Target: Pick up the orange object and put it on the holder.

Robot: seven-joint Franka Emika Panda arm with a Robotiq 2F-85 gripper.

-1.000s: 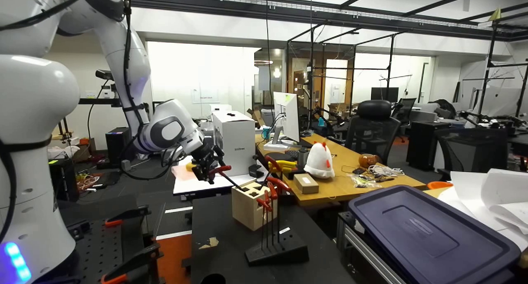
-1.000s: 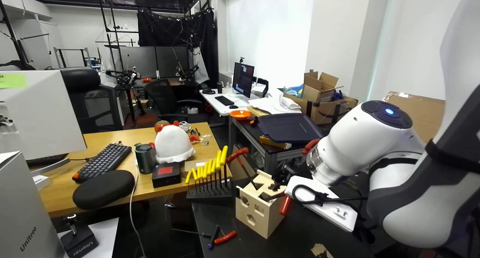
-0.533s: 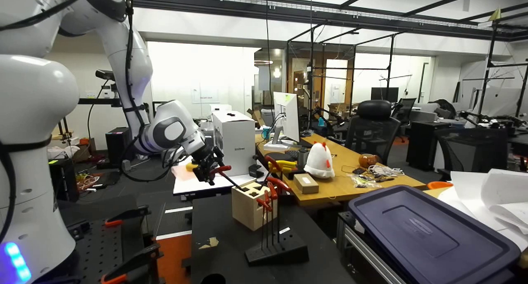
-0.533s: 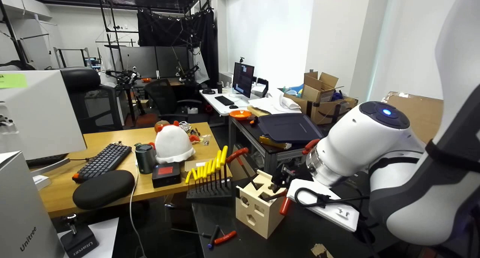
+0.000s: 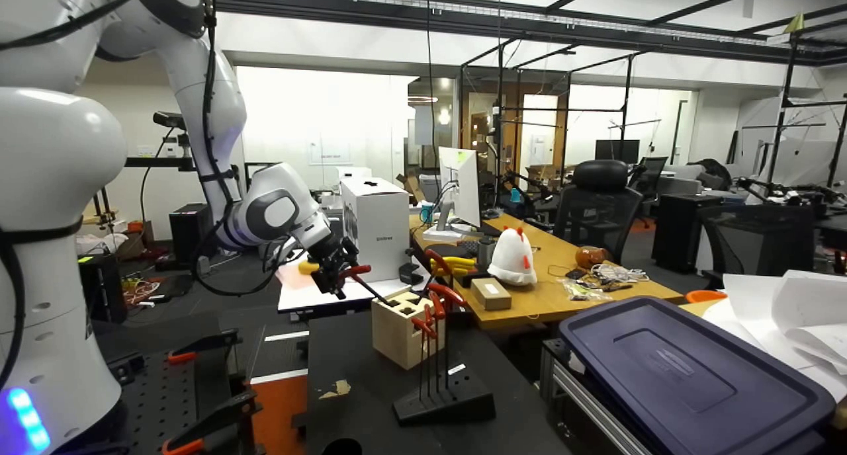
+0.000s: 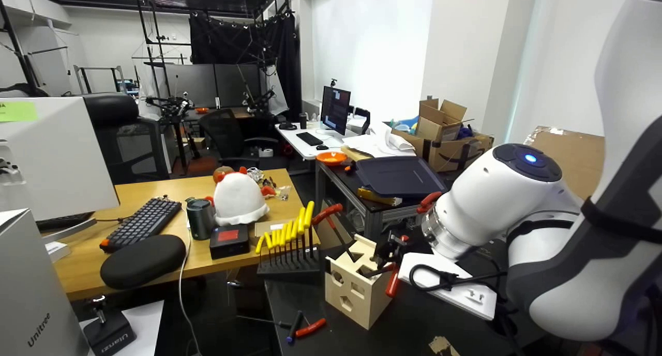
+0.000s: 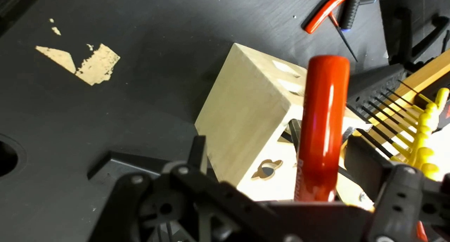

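Red-orange was the handle (image 7: 324, 129) of the T-shaped key (image 5: 370, 289), which lay between the two fingers (image 7: 367, 160) of the gripper (image 7: 277, 143), closer to one than to the other. The jaws were spread wide on either side of it and had hold of nothing; whether the handle touched a finger could not be told. From the gripper the key slanted down, its dark shaft (image 6: 379, 270) running into the top of the wooden box (image 5: 394, 336), which sat near and below the gripper on the black bench (image 5: 370, 409). A second key (image 6: 328, 212), also red-handled, stuck up from the same box, leaning away from the gripper.

Lower than the gripper and beside the box, a black stand (image 5: 470, 409) carried several upright red-handled keys (image 5: 445, 295). Across the box from the gripper, in an exterior view, a dark rack (image 6: 295, 269) held a row of yellow-handled keys (image 6: 309, 215). Past the box on that same side lay a loose red-handled tool (image 7: 328, 11) and a black-handled tool (image 7: 351, 10), while pale patches (image 7: 100, 64) marked the bench on the gripper's side. Well apart from the gripper, a wooden bench (image 6: 77, 276) carried a white stuffed toy (image 6: 239, 201), a cup (image 6: 200, 219) and a keyboard (image 6: 140, 224).
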